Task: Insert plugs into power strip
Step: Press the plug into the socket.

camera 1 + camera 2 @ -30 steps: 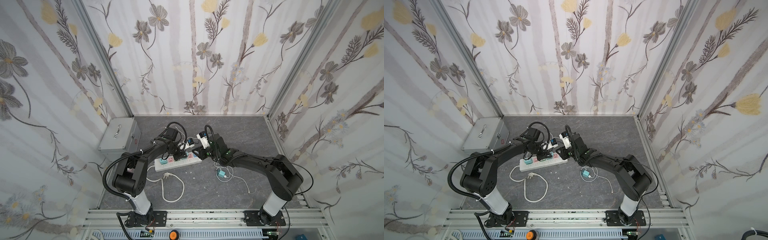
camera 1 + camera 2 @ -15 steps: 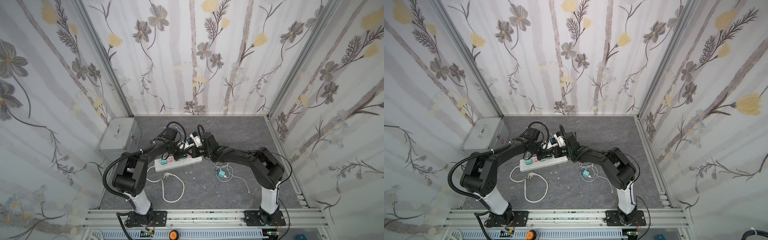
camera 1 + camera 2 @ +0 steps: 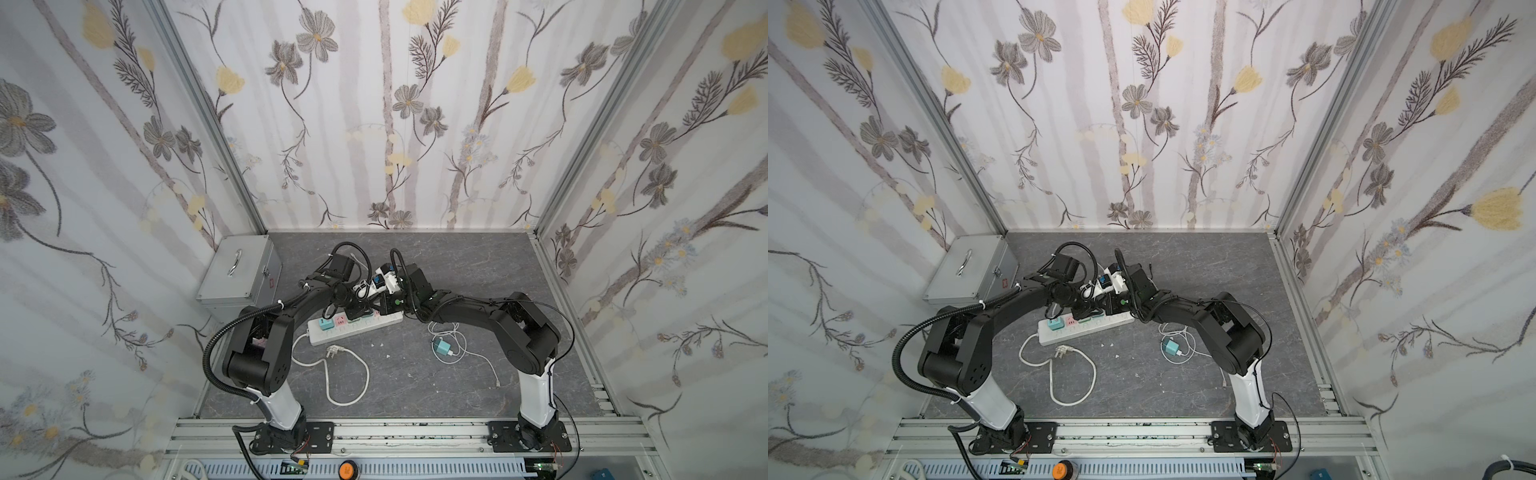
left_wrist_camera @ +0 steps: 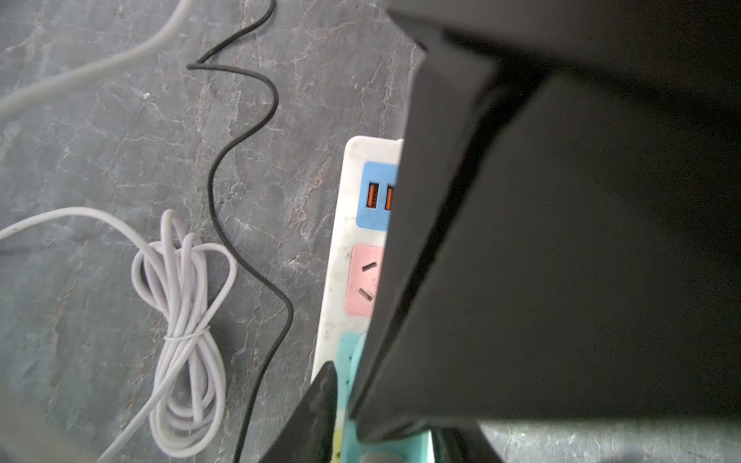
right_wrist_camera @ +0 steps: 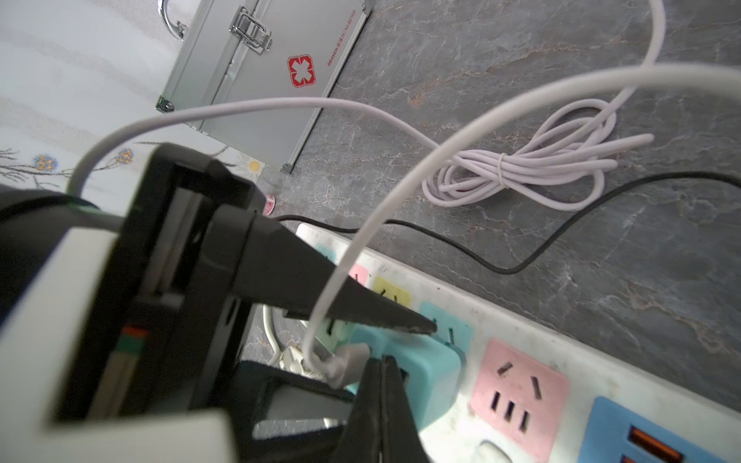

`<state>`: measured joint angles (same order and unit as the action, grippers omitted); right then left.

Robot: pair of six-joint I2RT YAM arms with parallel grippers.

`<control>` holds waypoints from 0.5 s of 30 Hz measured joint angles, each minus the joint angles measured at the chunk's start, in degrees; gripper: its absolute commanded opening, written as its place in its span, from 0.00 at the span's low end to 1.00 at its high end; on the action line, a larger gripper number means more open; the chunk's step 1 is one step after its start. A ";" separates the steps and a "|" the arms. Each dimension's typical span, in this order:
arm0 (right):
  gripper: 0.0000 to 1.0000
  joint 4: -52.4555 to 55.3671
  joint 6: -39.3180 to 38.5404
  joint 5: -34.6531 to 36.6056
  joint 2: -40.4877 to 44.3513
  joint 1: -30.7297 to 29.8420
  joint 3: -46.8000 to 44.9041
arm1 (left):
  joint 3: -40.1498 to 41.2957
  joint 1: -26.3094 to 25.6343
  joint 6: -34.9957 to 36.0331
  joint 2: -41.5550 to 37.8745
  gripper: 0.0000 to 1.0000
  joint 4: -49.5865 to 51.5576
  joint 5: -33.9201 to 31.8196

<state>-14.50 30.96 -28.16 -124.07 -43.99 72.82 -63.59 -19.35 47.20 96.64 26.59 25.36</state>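
The white power strip lies flat on the grey floor between the arms. A teal plug sits on the strip beside the pink socket, and its pale cable arches up from it. My left gripper is open, with one finger on each side of this plug. My right gripper is shut with nothing in it, its tips resting on the plug's top. Its body hides much of the left wrist view. Another teal plug lies loose on the floor to the right.
A grey metal box stands at the back left. The strip's thick white cord loops toward the front. A tied coil of pale cable and a thin black cable lie behind the strip.
My right arm swung in over the strip and its jaws closed. My left jaws have widened off the plug. The strip stayed where it was.
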 measured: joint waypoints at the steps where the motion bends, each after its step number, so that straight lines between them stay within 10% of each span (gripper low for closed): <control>1: 0.00 0.09 -0.22 -0.02 -0.11 0.00 0.24 | 0.00 0.00 0.22 -0.44 0.51 0.20 -0.04; 15: 0.00 2.05 -1.92 1.68 -1.36 -1.64 2.71 | 1.01 0.04 0.39 -6.14 0.60 4.52 -2.45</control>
<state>-12.45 29.04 -26.48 -125.43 -45.63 75.53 -62.59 -19.31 47.59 90.50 31.11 22.92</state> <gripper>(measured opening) 0.048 0.601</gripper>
